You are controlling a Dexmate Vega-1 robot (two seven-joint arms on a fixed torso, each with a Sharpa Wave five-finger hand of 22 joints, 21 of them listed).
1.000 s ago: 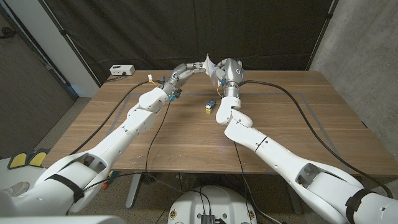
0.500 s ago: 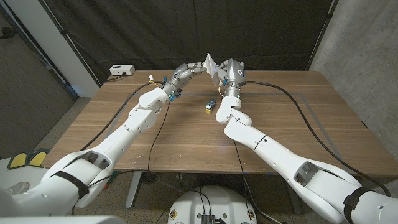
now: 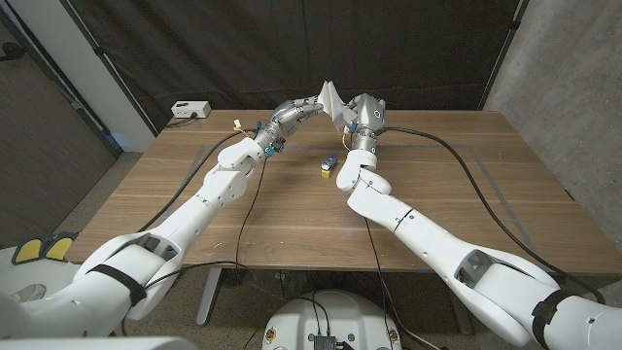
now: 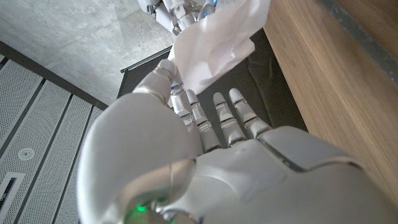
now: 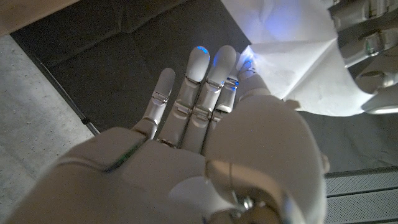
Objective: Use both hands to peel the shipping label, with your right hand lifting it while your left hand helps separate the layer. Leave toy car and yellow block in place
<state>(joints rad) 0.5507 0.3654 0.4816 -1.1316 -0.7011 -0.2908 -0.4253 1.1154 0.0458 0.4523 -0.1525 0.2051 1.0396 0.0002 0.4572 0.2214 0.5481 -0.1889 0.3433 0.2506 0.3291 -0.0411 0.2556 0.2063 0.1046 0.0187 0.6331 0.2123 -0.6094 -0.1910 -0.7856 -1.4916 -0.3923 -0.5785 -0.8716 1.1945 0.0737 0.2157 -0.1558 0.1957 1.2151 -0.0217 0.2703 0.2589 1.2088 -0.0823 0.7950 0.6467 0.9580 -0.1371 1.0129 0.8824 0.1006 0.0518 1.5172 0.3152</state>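
I hold the label (image 3: 330, 98) up in the air between my two hands, over the far edge of the bench (image 3: 437, 185) — lifted clear so the layers can come apart without dragging on the wood. My left hand (image 3: 303, 108) pinches one side of the white sheet between thumb and fingers (image 4: 186, 102); in the left wrist view the paper stands crumpled just past my fingertips. My right hand (image 3: 356, 112) grips the other side at the thumb, the remaining fingers (image 5: 202, 81) stretched out straight, so the pull can run between the two grips. The car (image 3: 329, 162) and the block (image 3: 323, 172) sit nearer on the bench, beside my right forearm, untouched. Against a second ago the label has risen a little and spread wider — both grips look the same.
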